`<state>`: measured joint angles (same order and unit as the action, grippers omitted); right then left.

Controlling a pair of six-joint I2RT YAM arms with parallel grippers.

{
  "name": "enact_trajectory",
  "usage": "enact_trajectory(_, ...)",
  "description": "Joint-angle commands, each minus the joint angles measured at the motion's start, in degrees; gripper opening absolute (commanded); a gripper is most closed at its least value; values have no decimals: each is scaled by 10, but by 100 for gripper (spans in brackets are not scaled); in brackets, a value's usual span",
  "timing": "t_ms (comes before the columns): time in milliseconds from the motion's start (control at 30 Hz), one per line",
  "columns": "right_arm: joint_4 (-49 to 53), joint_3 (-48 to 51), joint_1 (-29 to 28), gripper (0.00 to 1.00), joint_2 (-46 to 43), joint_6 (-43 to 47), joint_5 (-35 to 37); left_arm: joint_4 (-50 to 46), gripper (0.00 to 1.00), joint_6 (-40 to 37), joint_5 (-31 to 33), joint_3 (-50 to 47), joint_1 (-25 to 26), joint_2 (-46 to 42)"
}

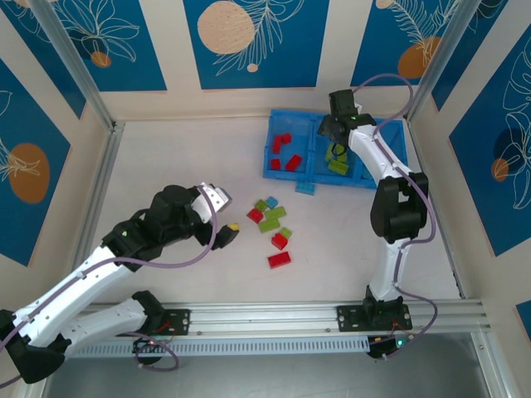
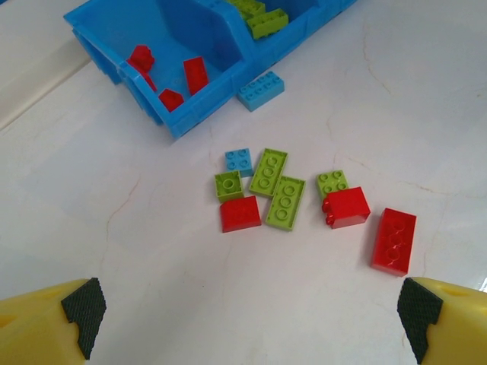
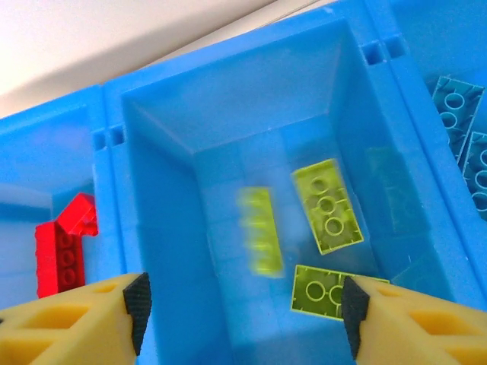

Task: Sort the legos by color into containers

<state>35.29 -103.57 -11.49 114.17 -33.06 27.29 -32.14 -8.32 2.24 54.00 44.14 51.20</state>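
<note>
The bright-blue bin (image 1: 270,149) stands at the back. Its left compartment holds red legos (image 1: 284,151), the middle lime green ones (image 1: 338,164). My right gripper (image 1: 332,133) hangs open over the middle compartment. Between its pads (image 3: 137,312) a blurred green lego (image 3: 260,230) is inside, beside two flat green legos (image 3: 327,205). My left gripper (image 2: 251,315) is open above the table, empty, short of the loose legos: three red (image 2: 240,214), several green (image 2: 285,201), one small light blue (image 2: 239,160).
A light-blue lego (image 2: 260,90) lies on the table against the bin's front wall (image 2: 190,122). Light-blue legos (image 3: 456,106) lie in the right compartment. Metal frame posts and patterned walls enclose the table; a rail (image 1: 274,315) runs along the near edge.
</note>
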Motion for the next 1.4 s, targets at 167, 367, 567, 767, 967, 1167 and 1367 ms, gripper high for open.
enact_trajectory(167,79,79,-49,73,-176,10,-97,15,100,9,66,-4,-12,45)
enact_trajectory(367,61,315,-200,77,-382,-42,-107,25,100,28,73,0,-15,54)
enact_trajectory(567,126,395,-285,79,-468,-49,-96,-23,89,191,94,43,-12,83)
enact_trajectory(767,118,493,-342,80,-581,-106,-65,36,84,478,58,-35,56,80)
enact_trajectory(967,198,511,-403,81,-684,-171,-54,43,89,518,118,8,185,219)
enact_trajectory(1167,277,484,-413,83,-691,-185,-76,74,92,478,100,68,207,359)
enact_trajectory(1367,295,486,-428,84,-706,-207,-55,49,96,408,115,148,200,475)
